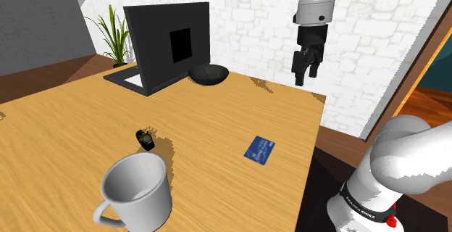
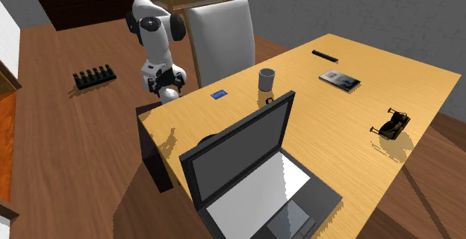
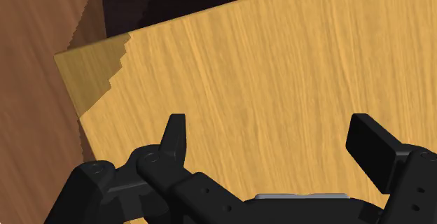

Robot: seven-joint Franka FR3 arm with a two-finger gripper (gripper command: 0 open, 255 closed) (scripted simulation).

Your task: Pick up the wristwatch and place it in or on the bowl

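The wristwatch is small and black and lies on the wooden table, just beyond the mug. A dark bowl stands at the far side, beside the open laptop. My black gripper hangs high over the table's far corner on the shoulder view's right, well away from both the watch and the bowl. In the wrist view the gripper is open, its fingers wide apart with bare table between them. In the second exterior view the gripper hovers at the table's corner, and the watch shows as a dark speck by the laptop's lid.
A white mug stands at the near edge and a blue card lies between watch and table edge. The black laptop stands open at the back. Glasses, a book and a remote lie at the far end. A white chair stands by the table.
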